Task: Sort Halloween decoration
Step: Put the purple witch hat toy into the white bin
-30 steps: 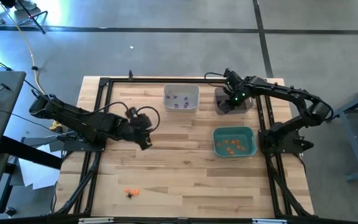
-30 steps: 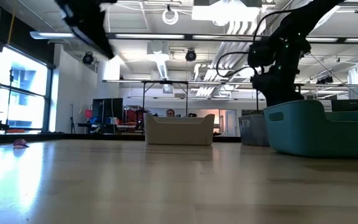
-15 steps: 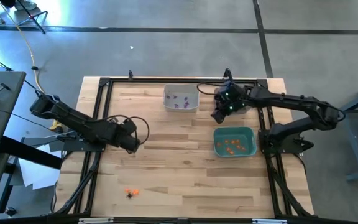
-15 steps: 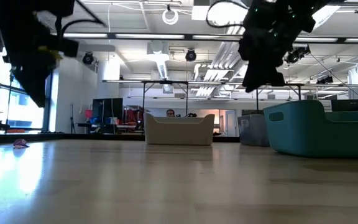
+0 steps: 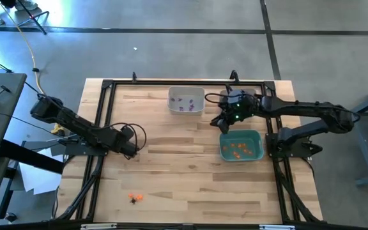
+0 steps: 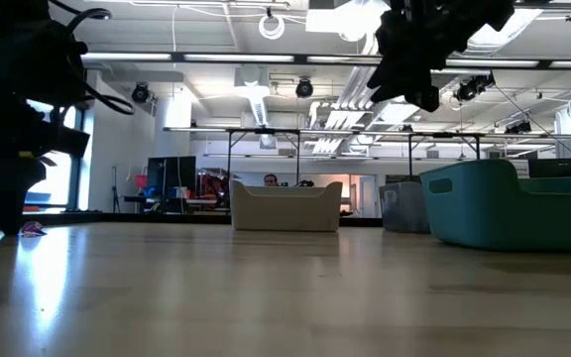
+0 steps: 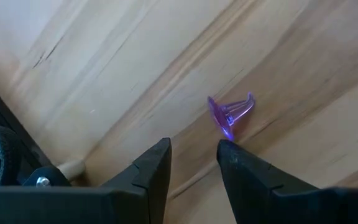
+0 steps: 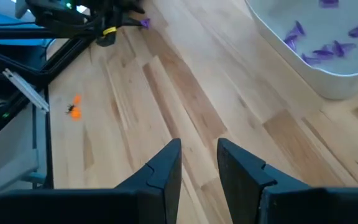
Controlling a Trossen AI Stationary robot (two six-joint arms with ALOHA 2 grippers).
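The left claw (image 7: 192, 149) hangs low over the bench's (image 5: 171, 166) left side, fingers narrowly parted and empty, a purple trinket (image 7: 230, 113) lying just beyond them. That narrow gap could nudge the trinket away rather than straddle it. The right claw (image 8: 197, 155), narrowly parted and empty, waits between the white bin (image 5: 186, 100) and teal bin (image 5: 240, 145).

From above, the trinkets near the table's front edge (image 5: 134, 198) are just orange and black specks — shapes too small to tell. The purple trinket (image 7: 230, 114) hides under the left arm in that view. In the low view the teal bin (image 6: 516, 203) is cut off at the edge (contents hidden behind its wall).
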